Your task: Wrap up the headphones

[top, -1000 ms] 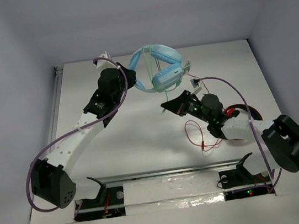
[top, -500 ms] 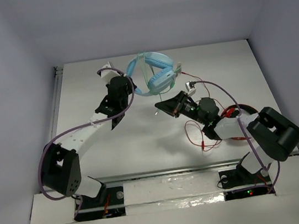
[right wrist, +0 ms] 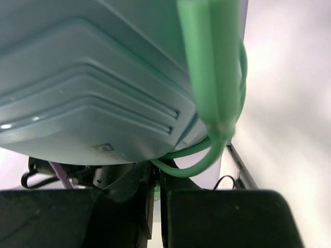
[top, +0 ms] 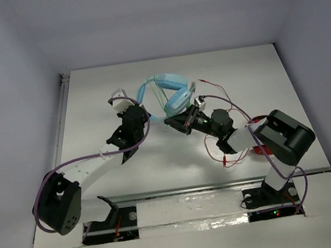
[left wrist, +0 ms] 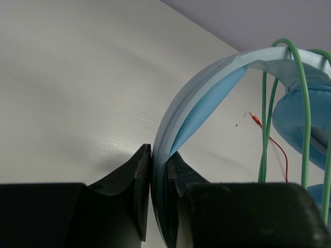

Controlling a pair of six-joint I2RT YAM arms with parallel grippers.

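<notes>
The light blue headphones [top: 177,100] hang above the middle of the table, held between both arms. My left gripper [top: 144,110] is shut on the wide headband [left wrist: 207,98], which runs edge-on between its jaws [left wrist: 158,170]. The thin green cable [left wrist: 266,129] lies in several strands across the headband and the ear cup [left wrist: 302,116]. My right gripper [top: 170,121] sits just below an ear cup [right wrist: 93,88], shut on a loop of the green cable [right wrist: 199,163]; the cable's thick green plug end [right wrist: 209,62] hangs right in front of it.
A loose red cable [top: 217,151] lies on the table under the right arm, with a red object [top: 259,149] mostly hidden behind that arm. A metal rail [top: 187,189] runs along the near edge and another [top: 61,129] along the left side. White walls enclose the table.
Both grippers have carried the headphones nearer and to the left, away from the back wall. The left arm has folded back; the right arm has reached further left.
</notes>
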